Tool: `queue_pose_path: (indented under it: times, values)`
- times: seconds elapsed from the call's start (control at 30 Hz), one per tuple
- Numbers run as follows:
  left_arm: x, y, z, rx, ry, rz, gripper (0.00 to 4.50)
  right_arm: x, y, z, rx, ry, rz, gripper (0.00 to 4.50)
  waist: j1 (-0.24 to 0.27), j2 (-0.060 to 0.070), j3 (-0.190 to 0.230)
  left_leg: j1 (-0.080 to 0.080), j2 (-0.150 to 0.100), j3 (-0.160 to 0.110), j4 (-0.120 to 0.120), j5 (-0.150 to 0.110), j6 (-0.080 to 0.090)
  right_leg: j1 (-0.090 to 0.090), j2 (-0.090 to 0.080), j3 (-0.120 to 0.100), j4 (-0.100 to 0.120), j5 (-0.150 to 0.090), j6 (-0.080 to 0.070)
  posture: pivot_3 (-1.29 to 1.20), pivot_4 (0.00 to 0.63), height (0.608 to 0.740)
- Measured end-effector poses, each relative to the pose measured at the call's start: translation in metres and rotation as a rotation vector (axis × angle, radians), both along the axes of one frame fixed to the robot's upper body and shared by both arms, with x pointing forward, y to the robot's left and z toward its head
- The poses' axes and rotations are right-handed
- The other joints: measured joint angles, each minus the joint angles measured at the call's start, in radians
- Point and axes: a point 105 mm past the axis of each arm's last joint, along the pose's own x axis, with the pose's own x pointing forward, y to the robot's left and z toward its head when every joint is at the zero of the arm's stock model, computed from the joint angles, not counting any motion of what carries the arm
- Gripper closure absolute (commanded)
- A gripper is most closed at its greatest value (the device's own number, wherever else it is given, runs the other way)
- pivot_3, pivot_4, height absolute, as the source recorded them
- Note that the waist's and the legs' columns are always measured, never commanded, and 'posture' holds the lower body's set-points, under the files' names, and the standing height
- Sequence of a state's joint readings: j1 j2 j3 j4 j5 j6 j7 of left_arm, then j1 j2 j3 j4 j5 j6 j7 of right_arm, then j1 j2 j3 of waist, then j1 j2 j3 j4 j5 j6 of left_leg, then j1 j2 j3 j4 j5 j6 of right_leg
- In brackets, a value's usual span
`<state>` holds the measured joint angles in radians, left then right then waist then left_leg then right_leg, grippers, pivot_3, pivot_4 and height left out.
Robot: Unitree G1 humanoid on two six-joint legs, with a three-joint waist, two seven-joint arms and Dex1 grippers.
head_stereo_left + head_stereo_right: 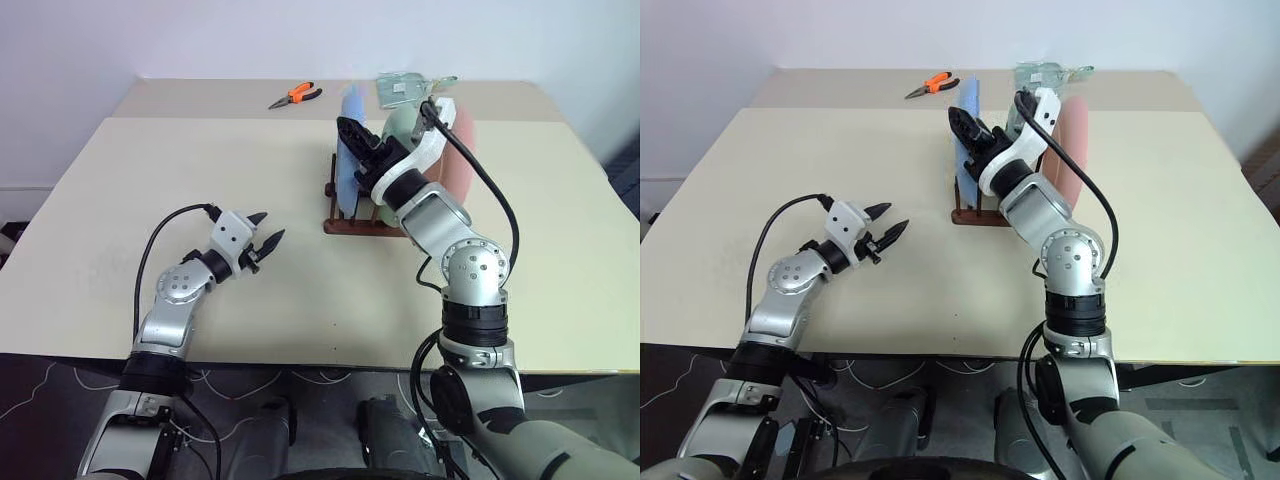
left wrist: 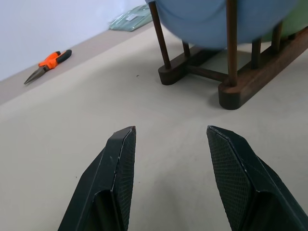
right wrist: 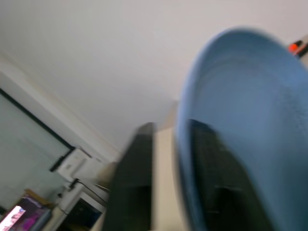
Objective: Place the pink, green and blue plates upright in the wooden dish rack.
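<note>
Right gripper (image 1: pixel 965 128) at the blue plate (image 1: pixel 349 150), fingers straddling its rim with a gap showing in the wrist view; gripped or just let go, cannot tell. Blue plate upright between pegs at the 9 o'clock end of the wooden dish rack (image 2: pixel 250 82), faces toward 9 and 3. Green plate (image 1: pixel 400 125) mid-rack, pink plate (image 1: pixel 1072 150) at the 3 o'clock end, both on edge. Left gripper (image 1: pixel 263 243) half open, empty, parked clear near 8 o'clock of the rack. Probably the last placement.
</note>
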<state>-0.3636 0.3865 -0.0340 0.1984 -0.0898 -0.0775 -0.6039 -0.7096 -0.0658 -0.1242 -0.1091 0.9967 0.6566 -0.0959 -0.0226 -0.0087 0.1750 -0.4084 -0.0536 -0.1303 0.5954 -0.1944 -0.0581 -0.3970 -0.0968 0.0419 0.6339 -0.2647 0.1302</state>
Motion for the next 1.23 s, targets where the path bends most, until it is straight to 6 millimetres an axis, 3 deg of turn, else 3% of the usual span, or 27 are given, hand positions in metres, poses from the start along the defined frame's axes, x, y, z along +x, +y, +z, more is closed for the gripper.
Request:
queue_pose_path:
  times: [0.03,0.2,0.37,0.43,0.5,0.57,0.6,0.67,0.73,0.83,0.93,1.23]
  values:
    - [0.0,0.0,0.001,0.0,-0.002,-0.001,2.12,0.001,-0.001,-0.001,-0.042,-0.018,-0.012,1.59,0.0,0.0,0.0,0.0,0.0,0.0,0.0,0.0,0.0,0.0,0.0,0.0,0.0,0.0,0.0,0.0,0.15,0.74]
    - [-0.003,-0.001,0.0,0.0,0.0,-0.003,2.12,0.002,-0.008,0.022,-0.221,-0.181,-0.088,1.59,-0.001,0.0,0.0,0.0,0.0,0.0,0.0,0.0,0.0,0.0,0.0,0.0,0.0,0.0,0.0,0.0,0.15,0.74]
    - [-0.003,-0.001,0.001,0.0,-0.002,-0.002,2.12,-0.014,-0.027,0.054,-0.435,-0.433,-0.15,1.59,0.006,0.0,0.0,-0.001,0.0,0.0,0.0,0.0,0.0,0.0,0.0,0.0,-0.001,0.0,0.0,0.0,0.15,0.74]
    - [-0.003,0.0,0.002,0.001,-0.008,0.007,2.12,-0.03,-0.049,0.076,-0.532,-0.58,-0.199,1.59,0.011,0.0,0.0,-0.002,-0.001,0.0,0.0,0.0,0.0,0.001,0.0,-0.001,-0.003,0.0,0.0,0.0,0.15,0.74]
    - [-0.001,0.005,0.003,0.005,-0.013,0.029,2.12,-0.038,-0.085,0.09,-0.599,-0.636,-0.314,1.59,0.012,-0.002,-0.001,-0.002,0.0,0.0,0.0,0.0,0.0,0.002,-0.001,-0.001,-0.004,0.0,0.0,0.0,0.15,0.74]
    - [0.0,0.015,0.0,0.025,-0.01,0.064,2.12,-0.036,-0.133,0.077,-0.704,-0.57,-0.444,1.06,0.011,-0.005,-0.002,-0.001,0.0,0.0,0.0,0.0,0.0,0.003,-0.001,-0.001,-0.005,0.0,0.0,0.0,0.15,0.74]
    - [0.001,0.02,-0.003,0.031,-0.003,0.082,2.12,-0.034,-0.161,0.059,-0.764,-0.495,-0.503,0.76,0.012,-0.006,-0.003,0.0,0.0,0.0,0.0,0.0,0.0,0.003,-0.001,-0.001,-0.005,0.0,0.0,0.0,0.15,0.74]
    - [0.0,0.036,-0.011,0.045,0.019,0.132,2.12,-0.029,-0.207,0.009,-0.858,-0.295,-0.582,0.09,0.008,-0.005,-0.003,0.0,0.0,0.002,0.0,0.0,0.001,0.003,-0.001,0.0,-0.004,0.0,0.0,0.0,0.15,0.74]
    - [0.0,0.046,-0.018,0.059,0.037,0.17,2.12,-0.032,-0.235,-0.042,-0.952,-0.129,-0.596,0.09,0.002,-0.003,-0.002,0.0,0.001,0.004,0.0,0.0,0.001,0.001,-0.001,0.002,-0.003,0.0,0.0,0.0,0.15,0.74]
    - [-0.003,0.057,-0.028,0.078,0.055,0.202,2.12,-0.043,-0.24,-0.098,-1.088,-0.027,-0.493,0.09,-0.009,-0.002,-0.001,0.001,0.001,0.006,0.0,0.0,0.001,0.001,0.0,0.003,-0.002,0.0,0.0,0.0,0.15,0.74]
    - [-0.01,0.065,-0.038,0.082,0.079,0.221,2.12,-0.051,-0.229,-0.123,-1.161,-0.026,-0.398,0.09,-0.018,-0.002,-0.001,0.001,0.001,0.006,0.001,0.0,0.001,0.002,-0.001,0.003,-0.003,0.0,0.0,0.0,0.15,0.74]
    - [-0.016,0.065,-0.039,0.081,0.077,0.23,2.12,-0.047,-0.224,-0.136,-1.134,-0.033,-0.369,0.09,-0.014,-0.002,-0.002,0.002,0.001,0.006,0.001,0.0,0.0,0.003,-0.001,0.003,-0.004,0.0,0.0,0.0,0.15,0.74]
